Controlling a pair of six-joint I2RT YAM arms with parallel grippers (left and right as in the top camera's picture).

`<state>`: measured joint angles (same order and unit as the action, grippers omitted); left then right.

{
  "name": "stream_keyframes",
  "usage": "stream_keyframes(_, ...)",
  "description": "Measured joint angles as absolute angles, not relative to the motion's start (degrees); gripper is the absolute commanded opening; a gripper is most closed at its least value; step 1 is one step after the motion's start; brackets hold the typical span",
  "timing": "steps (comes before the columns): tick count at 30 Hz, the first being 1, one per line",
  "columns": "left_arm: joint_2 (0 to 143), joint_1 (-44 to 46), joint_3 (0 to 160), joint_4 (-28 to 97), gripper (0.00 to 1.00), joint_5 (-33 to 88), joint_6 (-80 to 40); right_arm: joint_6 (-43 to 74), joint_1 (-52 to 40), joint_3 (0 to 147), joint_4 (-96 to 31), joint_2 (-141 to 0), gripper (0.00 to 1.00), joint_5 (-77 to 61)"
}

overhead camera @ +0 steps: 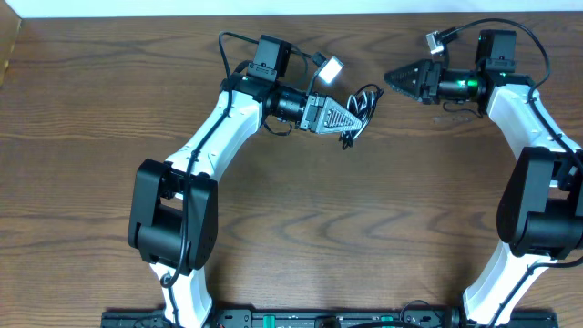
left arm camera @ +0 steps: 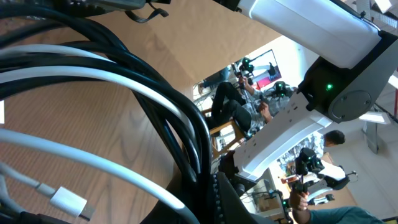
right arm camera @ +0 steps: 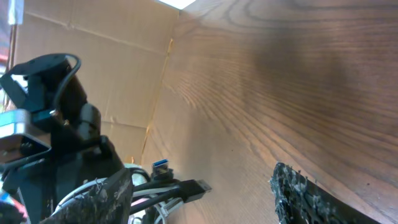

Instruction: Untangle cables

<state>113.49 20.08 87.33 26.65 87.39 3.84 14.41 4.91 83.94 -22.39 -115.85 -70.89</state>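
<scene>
The left gripper [overhead camera: 348,122] pinches the cables [overhead camera: 364,100], which look light, limp and springy; the right gripper [overhead camera: 392,78], jaws wide beside the cables, should probably grasp a stiff plug end [left arm camera: 68,202].

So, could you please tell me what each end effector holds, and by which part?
The left end effector grips the cables by their bunched strands; the right end effector holds nothing.

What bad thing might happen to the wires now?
The left fingers are shut on the cables, black and white bunched together, so pulling may tighten the tangle. The right fingers are open near the plugs; they might grab both cords at once, or miss.
</scene>
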Motion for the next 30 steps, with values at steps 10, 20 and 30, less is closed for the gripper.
stream_keyframes(10,113.49,20.08,87.33,26.59,0.08,87.57,-3.18,2.28,4.25,83.94,-24.93,-115.85,0.72,-72.03)
stream_keyframes(20,113.49,20.08,87.33,26.20,0.08,87.11,-7.51,1.30,3.62,83.94,-26.44,-115.85,0.57,-72.03)
stream_keyframes(30,113.49,20.43,87.33,26.13,0.08,66.50,-7.55,14.57,2.59,83.94,-27.38,-115.85,0.43,-67.29)
